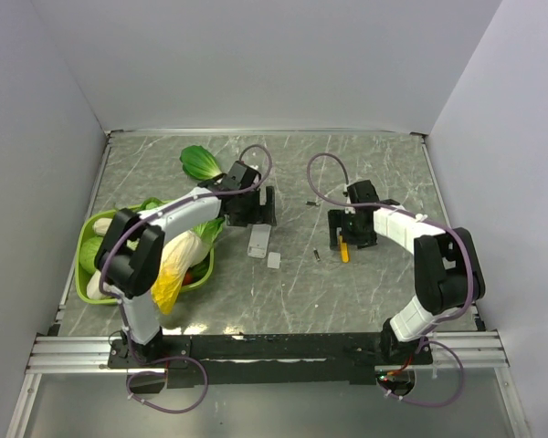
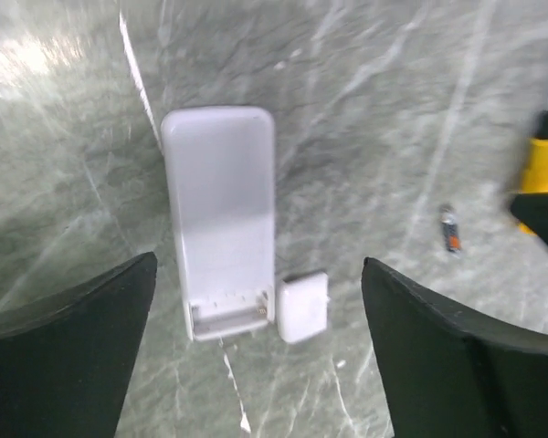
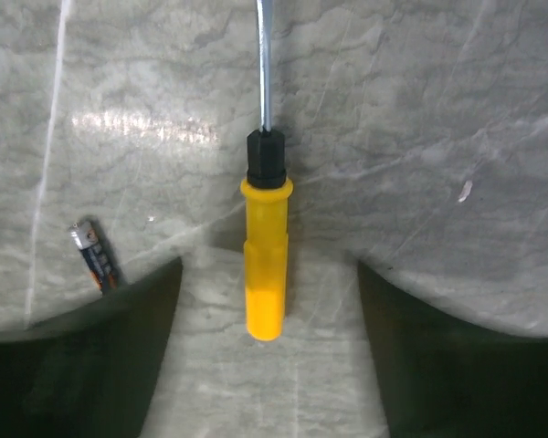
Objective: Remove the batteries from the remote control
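Remote control lies back-up: light, stiff, slick plastic, prob. best pinched across long edges. Left gripper spread above it. Right gripper spread astride screwdriver, tiny roll-prone battery nearby.

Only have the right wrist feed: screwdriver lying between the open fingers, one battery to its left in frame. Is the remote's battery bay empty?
Observer: Yes. The left wrist view shows the remote control lying back up, with its bay open and nothing in it.
Operator: Cover?
Observer: The small grey cover lies on the table right beside the remote's open end.
Operator: Second battery?
Observer: The top view shows what looks like the second battery, a tiny dark stick on the table. It is farther from the arm bases than the screwdriver and to its left, and too small to confirm.
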